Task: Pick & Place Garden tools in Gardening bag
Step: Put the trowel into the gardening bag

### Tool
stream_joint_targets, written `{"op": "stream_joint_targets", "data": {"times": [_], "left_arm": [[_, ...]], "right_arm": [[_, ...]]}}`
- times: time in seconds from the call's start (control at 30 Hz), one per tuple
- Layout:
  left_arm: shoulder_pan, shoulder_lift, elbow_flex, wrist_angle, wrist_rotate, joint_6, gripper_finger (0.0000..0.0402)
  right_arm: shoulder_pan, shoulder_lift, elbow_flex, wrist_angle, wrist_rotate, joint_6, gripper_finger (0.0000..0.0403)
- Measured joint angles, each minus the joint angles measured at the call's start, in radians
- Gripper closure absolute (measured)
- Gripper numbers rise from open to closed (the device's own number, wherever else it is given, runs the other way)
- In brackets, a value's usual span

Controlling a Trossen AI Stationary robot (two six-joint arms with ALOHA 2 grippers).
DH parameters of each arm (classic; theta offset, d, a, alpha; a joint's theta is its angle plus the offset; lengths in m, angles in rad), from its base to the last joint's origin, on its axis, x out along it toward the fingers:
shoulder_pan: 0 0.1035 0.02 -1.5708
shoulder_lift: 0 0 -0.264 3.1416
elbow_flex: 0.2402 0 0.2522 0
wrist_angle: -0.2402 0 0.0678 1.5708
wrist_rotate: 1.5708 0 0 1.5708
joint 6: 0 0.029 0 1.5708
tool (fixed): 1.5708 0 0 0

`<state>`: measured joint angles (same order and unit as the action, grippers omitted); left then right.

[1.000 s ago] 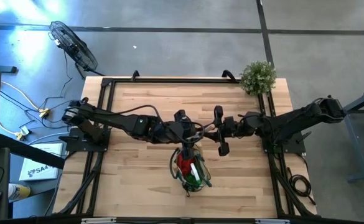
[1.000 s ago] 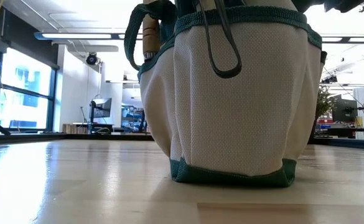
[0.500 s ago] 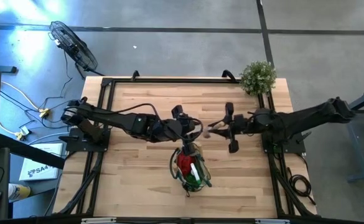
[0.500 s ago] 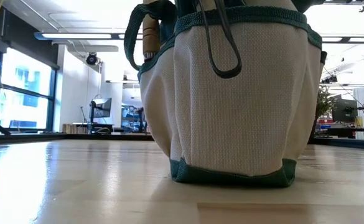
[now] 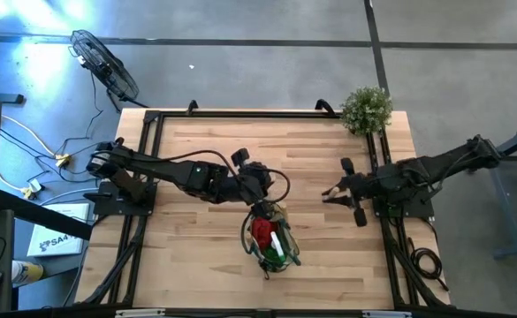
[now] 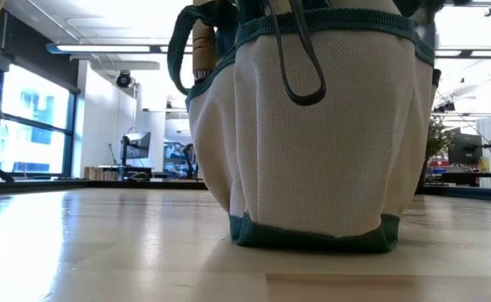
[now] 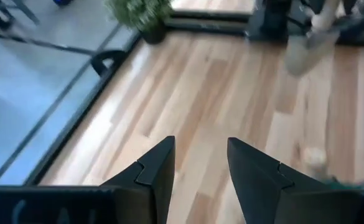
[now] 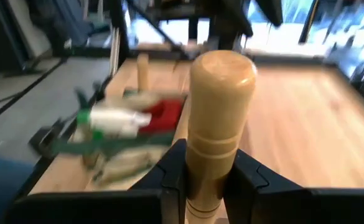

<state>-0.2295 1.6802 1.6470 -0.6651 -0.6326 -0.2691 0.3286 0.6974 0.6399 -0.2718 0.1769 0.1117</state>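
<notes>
The gardening bag [image 5: 269, 238] stands upright on its base near the table's middle, filling the low view [image 6: 312, 134]. A red cone [image 5: 260, 228] and a green-and-white spray bottle [image 5: 276, 249] sit in it, and a wooden handle [image 6: 201, 46] sticks up from a side pocket. My left gripper [image 7: 200, 146] is open and empty, just beyond the bag's far side [image 5: 260, 185]. My right gripper [image 5: 330, 194], to the right of the bag, is shut on a garden tool's pale wooden handle [image 8: 222, 87]. My right gripper pinches the pale wooden handle [image 8: 208, 163] between its two fingers, which lie across it. The handle's rounded free end [image 8: 224, 65] sticks up above the fingers. The fingers point about level toward the table's left, and the tool is lifted clear of the table.
A bushy green plant [image 5: 366, 109] stands at the table's far right corner. Bare wood lies between the bag and the right arm [image 5: 399, 181]. A fan [image 5: 103, 64] and cables lie on the floor off the far left.
My right gripper has drawn back from beside the bag toward the table's right edge, carrying the wooden-handled tool with it and staying shut. My left gripper has tipped and turned a little over the bag's far side. The bag has kept still.
</notes>
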Motion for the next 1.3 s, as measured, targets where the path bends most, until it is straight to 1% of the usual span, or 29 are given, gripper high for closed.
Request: {"op": "stream_joint_targets", "data": {"times": [0.07,0.13,0.2,0.37,0.53,0.6,0.67,0.8,1.03,1.17,1.3], "left_arm": [[0.0,0.0,0.0,-0.026,0.055,-0.022,0.0261],[0.0,0.0,0.0,-0.047,0.125,-0.045,0.0261],[0.0,0.0,0.0,-0.058,0.183,-0.059,0.0261],[0.0,0.001,0.0,-0.066,0.321,-0.095,0.0261],[0.0,0.002,0.0,-0.068,0.42,-0.187,0.0261],[-0.003,0.002,0.0,-0.071,0.446,-0.215,0.0261],[-0.013,0.002,0.0,-0.071,0.452,-0.229,0.0261],[-0.044,0.002,0.0,-0.071,0.45,-0.233,0.0261],[-0.112,0.002,-0.001,-0.039,0.376,-0.243,0.0261],[-0.142,0.002,-0.001,0.057,0.324,-0.238,0.0261],[-0.167,0.002,-0.002,0.223,0.276,-0.185,0.0261]], "right_arm": [[0.023,-0.004,0.0,-0.06,-0.01,0.048,0.0349],[0.048,0.004,-0.002,-0.079,-0.047,0.079,0.0349],[0.076,0.027,-0.012,-0.037,-0.082,0.094,0.0349],[0.13,0.118,-0.024,0.082,-0.21,0.078,0.0349],[0.156,0.22,-0.024,0.189,-0.331,0.044,0.0349],[0.161,0.258,-0.024,0.229,-0.342,0.034,0.0349],[0.164,0.29,-0.024,0.266,-0.327,0.024,0.0349],[0.162,0.322,-0.024,0.301,-0.345,0.022,0.0349],[0.163,0.322,-0.024,0.371,-0.336,0.016,0.0349],[0.163,0.321,-0.024,0.39,-0.332,-0.011,0.0349],[0.163,0.322,-0.024,0.388,-0.306,-0.022,0.0349]]}}
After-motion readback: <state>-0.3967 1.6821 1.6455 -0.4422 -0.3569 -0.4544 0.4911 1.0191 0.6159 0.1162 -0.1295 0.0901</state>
